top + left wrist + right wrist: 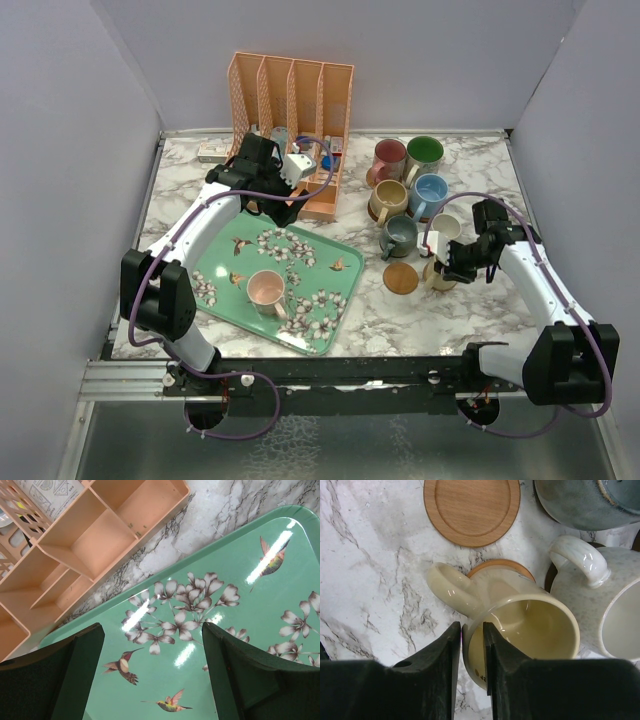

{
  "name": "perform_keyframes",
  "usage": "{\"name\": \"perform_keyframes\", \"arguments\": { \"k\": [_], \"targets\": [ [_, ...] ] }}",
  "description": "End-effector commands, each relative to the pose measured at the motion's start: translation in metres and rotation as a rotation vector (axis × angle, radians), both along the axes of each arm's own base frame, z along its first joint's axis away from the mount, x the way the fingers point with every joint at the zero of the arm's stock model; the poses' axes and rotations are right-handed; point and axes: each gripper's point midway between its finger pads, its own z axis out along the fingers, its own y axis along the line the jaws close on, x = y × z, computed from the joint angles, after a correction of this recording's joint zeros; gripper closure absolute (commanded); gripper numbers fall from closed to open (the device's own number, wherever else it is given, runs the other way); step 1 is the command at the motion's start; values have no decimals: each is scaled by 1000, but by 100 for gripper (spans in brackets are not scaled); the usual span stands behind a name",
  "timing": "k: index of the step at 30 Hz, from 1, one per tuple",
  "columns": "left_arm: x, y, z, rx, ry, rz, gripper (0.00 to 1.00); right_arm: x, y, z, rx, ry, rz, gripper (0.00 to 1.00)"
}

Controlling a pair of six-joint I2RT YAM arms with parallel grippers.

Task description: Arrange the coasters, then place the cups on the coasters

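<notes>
Well to the right of the green floral tray (pixel 340 285), the right claw (pixel 472 630) stands astride the wall of a pale yellow ceramic mug (pixel 530 630). Its jaws are only narrowly apart, one finger outside the rim and one inside. Whether they pinch the wall or merely flank it cannot be told.

That mug sits on a thin orange-brown wooden coaster (pixel 502 562), of which just a sliver of edge shows behind the handle. A bare round wooden coaster (pixel 471 507), lying between the mug and the tray, is cut off at the top of the wrist view. A speckled cream mug (pixel 620 595) and a grey-blue mug (pixel 580 500) run off the frame on the side towards the back of the table.

The left claw (pixel 152 630) hangs over the tray's back corner, jaws spread wide with nothing between them. A peach plastic file organiser (pixel 100 535) lies just past that corner. A pink mug (pixel 265 288) stands on the tray.
</notes>
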Motion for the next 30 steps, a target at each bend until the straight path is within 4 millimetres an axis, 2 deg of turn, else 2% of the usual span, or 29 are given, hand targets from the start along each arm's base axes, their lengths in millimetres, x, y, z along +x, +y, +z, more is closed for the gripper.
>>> {"name": "perform_keyframes", "arguments": {
  "k": [1,9,16,19,22,26,30],
  "targets": [
    [-2,-3,0,0,4,-18,17,13,0,15,7,-52,-6,73],
    [-3,-3,1,-2,0,-21,17,6,11,40,80,-47,-30,55],
    [-4,-4,2,-8,1,-24,17,13,18,63,159,-76,-169,49],
    [-6,-4,2,-9,2,-28,17,27,11,71,172,-112,-305,47],
    [-7,-4,1,-8,2,-29,17,38,0,71,156,-127,-446,47],
    [-9,-3,2,-7,0,-30,17,51,-25,62,80,-128,-650,47],
    [-10,-4,3,-11,-2,-35,17,52,-39,49,25,-118,-741,49]
  ]
}}
